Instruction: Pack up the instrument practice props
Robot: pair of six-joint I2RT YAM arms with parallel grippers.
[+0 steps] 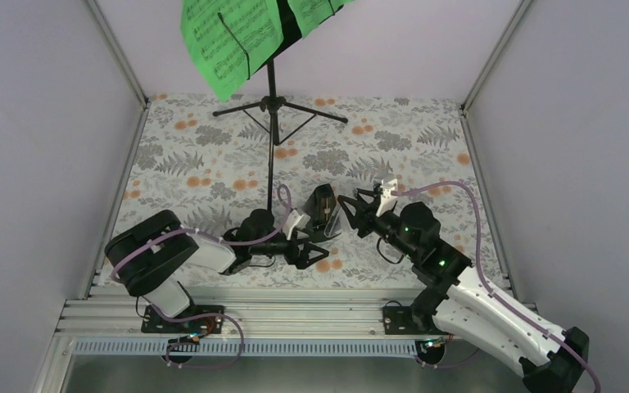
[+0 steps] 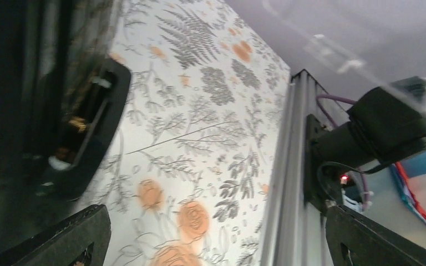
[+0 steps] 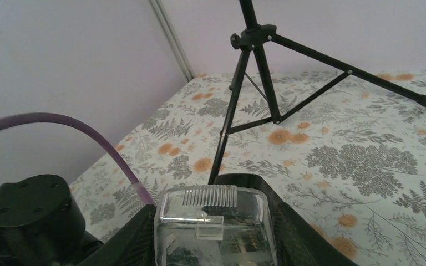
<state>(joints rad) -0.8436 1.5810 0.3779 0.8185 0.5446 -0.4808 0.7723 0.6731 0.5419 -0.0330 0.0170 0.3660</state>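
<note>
1. Underneath it all, the flowered table (image 1: 426, 139); no case or bag for packing visible in any view, so no telling where the props are meant to go
2. At the far end, upright on spread tripod legs, the tall black music stand (image 1: 272, 106), one leg reaching right up to the left arm. Top-heavy by the look of it, and likely to tip if an arm clips a leg on the way past
3. On its desk, the bright green music sheets (image 1: 229, 37), with a thin black retaining arm across the left one. Probably loose otherwise, so apt to slide off if the stand is jolted
4. Near the middle, the right gripper (image 1: 348, 214), jaws clamped on the metronome, one finger on either side of its clear cover in the right wrist view
5. Just left of that and nearer, the left gripper (image 1: 307, 250), jaws wide apart and holding nothing. Close enough to knock the metronome askew, or to hit the right fingers, if brought in carelessly
6. Smallest, the dark metronome (image 1: 323, 209), between the two grippers; lifted or resting on the table, impossible to tell. Smooth cover, so a risk of slipping out of the grip, or of the cover coming away, under a sideways push
</note>
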